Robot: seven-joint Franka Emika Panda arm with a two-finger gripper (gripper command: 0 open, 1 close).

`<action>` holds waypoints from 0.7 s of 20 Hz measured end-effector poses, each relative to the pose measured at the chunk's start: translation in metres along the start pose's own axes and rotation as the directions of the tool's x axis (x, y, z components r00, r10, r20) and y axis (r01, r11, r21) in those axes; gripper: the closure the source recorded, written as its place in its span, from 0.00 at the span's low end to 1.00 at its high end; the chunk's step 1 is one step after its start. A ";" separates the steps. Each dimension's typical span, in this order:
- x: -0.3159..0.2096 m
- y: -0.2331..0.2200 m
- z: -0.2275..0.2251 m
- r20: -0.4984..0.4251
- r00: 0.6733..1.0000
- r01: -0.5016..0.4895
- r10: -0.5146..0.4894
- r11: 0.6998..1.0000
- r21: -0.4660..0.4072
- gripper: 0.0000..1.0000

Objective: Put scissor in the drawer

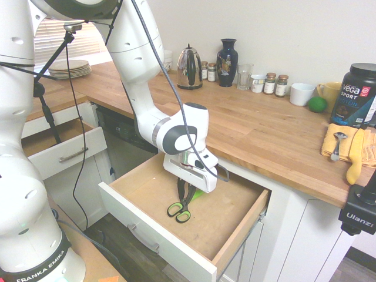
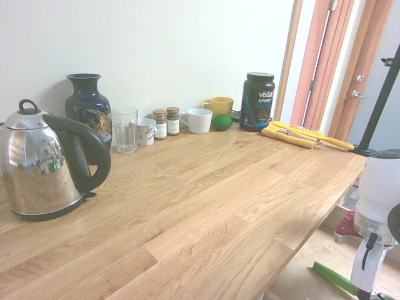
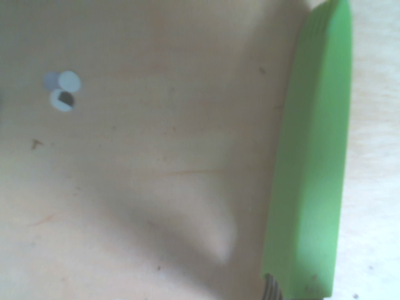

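Risk now is a bad release: my gripper (image 1: 185, 194) is clamped on the scissor (image 1: 182, 205) near the frame's centre, low inside the open drawer (image 1: 235, 235). If I let go while it hangs tilted, I think the handles hit the wood first and it may bounce or slide.

We count one scissor (image 1: 181, 207), two open drawers — the wide drawer (image 1: 235, 226) and a narrower drawer (image 1: 64, 154) — one kettle (image 1: 189, 67), one dark vase (image 1: 227, 62), one drinking glass (image 2: 124, 129), four spice jars (image 1: 275, 84), three mugs (image 2: 199, 120), one green ball (image 1: 317, 104), one protein tub (image 1: 356, 95), one plate stack (image 1: 70, 68) and one spoon (image 1: 338, 143).
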State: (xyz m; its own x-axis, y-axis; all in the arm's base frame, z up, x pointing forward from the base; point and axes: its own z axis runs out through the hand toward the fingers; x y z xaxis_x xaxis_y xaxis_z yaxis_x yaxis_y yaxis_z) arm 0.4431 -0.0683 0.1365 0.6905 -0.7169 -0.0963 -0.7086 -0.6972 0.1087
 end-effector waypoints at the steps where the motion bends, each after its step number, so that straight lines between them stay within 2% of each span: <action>1: 0.001 0.000 0.001 0.001 1.000 -0.002 0.002 1.000 0.000 1.00; 3: 0.002 0.000 0.001 0.001 1.000 -0.003 0.003 1.000 0.000 1.00; 4: 0.002 -0.001 0.001 0.000 1.000 -0.003 0.003 1.000 0.001 0.00; 14: 0.002 -0.001 0.000 -0.004 1.000 -0.007 0.007 1.000 0.005 0.00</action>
State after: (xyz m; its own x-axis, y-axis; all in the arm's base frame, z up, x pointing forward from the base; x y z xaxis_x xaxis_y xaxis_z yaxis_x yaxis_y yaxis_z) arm 0.4455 -0.0693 0.1360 0.6864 -0.7215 -0.0915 -0.7138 -0.6924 0.1049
